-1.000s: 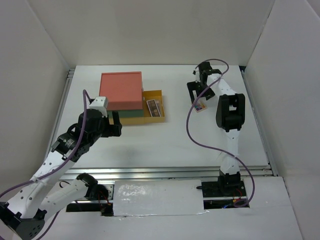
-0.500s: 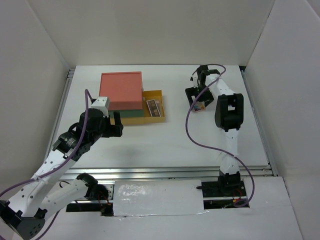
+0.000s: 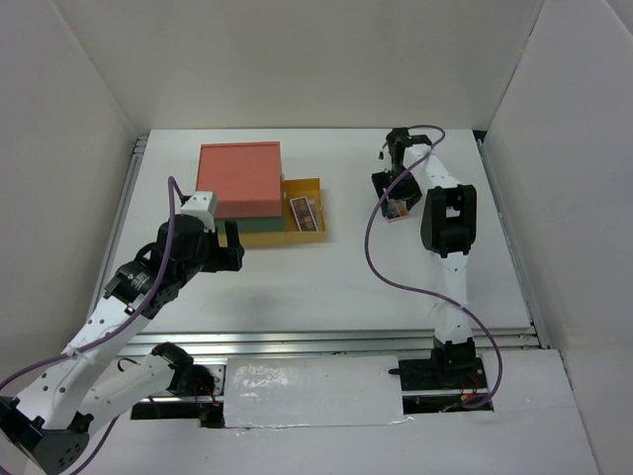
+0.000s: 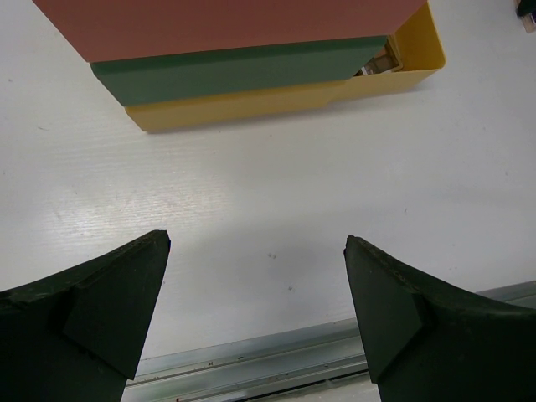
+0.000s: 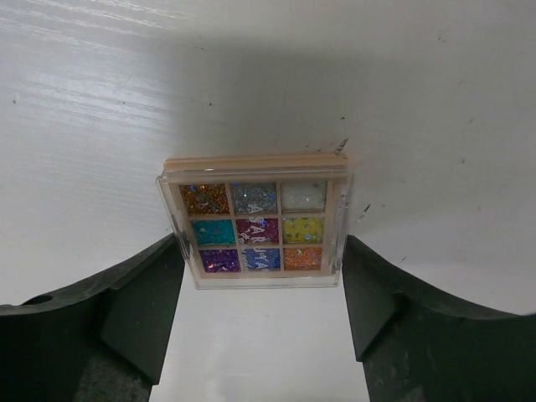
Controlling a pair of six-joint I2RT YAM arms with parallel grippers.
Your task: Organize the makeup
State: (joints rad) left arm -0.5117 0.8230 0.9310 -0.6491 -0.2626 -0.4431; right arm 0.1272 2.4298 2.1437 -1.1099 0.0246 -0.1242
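Top view: bright, flat, diffuse light from overhead. White walls (image 3: 89, 89) and table (image 3: 326, 287) are close to blown out. Shadows are faint and soft-edged, focus is sharp.

Left wrist view: left gripper (image 4: 255, 244) is near-black, underexposed and slightly soft close to the lens. There is a pale sheen on the table just ahead of it, between its tips. A thin dark shadow line runs under the drawer box (image 4: 243, 71) farther ahead.

Right wrist view: right gripper (image 5: 261, 243) is dark with little detail. The small square palette (image 5: 254, 232) between its tips is in focus, glitter sparkling and clear lid edge glinting. A broad soft shadow lies just beyond it, with streaky glare farther out, up-left.
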